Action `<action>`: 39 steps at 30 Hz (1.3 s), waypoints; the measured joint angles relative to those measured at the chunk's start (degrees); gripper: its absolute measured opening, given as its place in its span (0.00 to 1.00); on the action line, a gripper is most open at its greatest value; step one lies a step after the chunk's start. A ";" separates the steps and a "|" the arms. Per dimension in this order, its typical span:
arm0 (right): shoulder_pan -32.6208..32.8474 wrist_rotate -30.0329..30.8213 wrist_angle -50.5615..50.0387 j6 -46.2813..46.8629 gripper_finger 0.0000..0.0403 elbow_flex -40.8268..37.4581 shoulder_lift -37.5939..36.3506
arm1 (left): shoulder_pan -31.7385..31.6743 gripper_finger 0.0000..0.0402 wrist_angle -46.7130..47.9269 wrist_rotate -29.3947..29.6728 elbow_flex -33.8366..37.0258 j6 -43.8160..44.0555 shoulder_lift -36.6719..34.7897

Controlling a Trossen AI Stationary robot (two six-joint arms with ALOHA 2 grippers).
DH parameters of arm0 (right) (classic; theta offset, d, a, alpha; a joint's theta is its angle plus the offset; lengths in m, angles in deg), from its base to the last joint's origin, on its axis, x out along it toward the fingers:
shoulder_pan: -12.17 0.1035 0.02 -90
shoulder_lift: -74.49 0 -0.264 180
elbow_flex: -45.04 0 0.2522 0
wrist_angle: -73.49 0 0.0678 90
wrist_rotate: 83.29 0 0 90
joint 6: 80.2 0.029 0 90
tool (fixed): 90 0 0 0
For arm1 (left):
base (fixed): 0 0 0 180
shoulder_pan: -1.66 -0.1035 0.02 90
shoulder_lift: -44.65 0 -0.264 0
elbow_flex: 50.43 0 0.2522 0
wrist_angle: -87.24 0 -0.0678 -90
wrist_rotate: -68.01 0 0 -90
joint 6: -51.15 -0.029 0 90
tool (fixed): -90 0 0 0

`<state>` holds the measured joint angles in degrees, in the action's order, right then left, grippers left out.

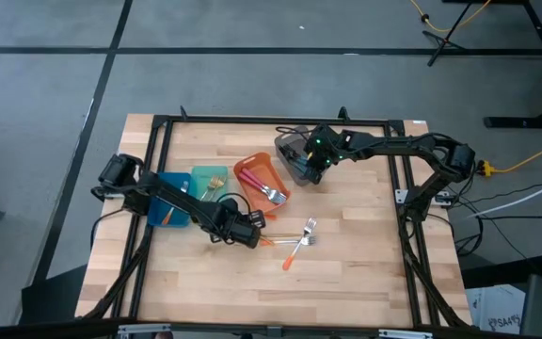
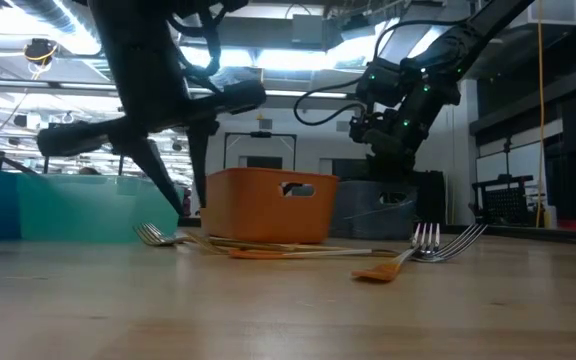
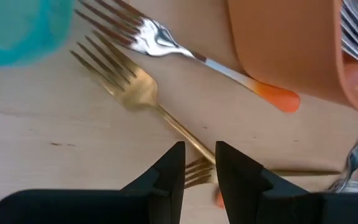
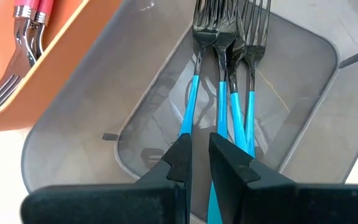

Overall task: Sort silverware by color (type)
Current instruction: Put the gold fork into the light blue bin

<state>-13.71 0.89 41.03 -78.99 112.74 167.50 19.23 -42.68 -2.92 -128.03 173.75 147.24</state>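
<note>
Left pincer [image 1: 252,233] sits low on the worktop [image 1: 346,273], fingers narrowly parted astride the gold fork [image 3: 138,93], not clamped. Beside it lies a fork with an orange-tipped handle [image 3: 191,53]; more forks [image 1: 301,240] lie loose nearby, tines pointing different ways. Blue bin [image 1: 169,202], then teal bin [image 1: 210,179] holding gold pieces, then orange bin [image 1: 257,169] with pink-handled forks [image 4: 27,25]. Right pincer [image 1: 316,165], nearly shut and holding nothing, hovers over the grey bin [image 4: 73,124], where blue-handled forks [image 4: 219,93] lie lengthwise, parallel.
</note>
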 joint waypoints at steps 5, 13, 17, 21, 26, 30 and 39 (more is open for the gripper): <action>0.00 -0.01 0.17 0.00 0.11 0.00 0.00 | -0.02 0.21 -0.72 -0.46 0.00 3.12 1.26; 0.00 -0.01 0.26 0.00 0.11 0.00 0.00 | -0.35 0.21 -0.31 -0.36 0.00 10.07 2.86; 0.00 -0.01 0.56 -0.01 0.11 0.00 0.00 | -0.71 0.20 0.05 -0.23 -0.01 10.92 3.20; -0.02 -0.01 0.66 0.00 0.11 0.00 0.00 | -0.97 0.20 0.06 -0.20 0.00 12.27 4.25; -0.01 -0.01 0.69 -0.01 0.11 0.00 0.00 | -1.61 0.20 -0.31 -1.10 -0.17 12.31 5.56; 0.00 -0.01 0.76 0.00 0.11 0.00 0.00 | -1.74 0.20 -0.31 -1.41 -0.17 11.91 5.58; 0.00 -0.01 0.83 0.00 0.11 0.00 0.00 | -1.57 0.09 -0.09 -1.62 -0.09 11.86 5.58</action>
<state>-13.71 0.88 41.87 -78.99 112.74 167.50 17.65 -42.77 -4.53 -128.12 185.61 152.83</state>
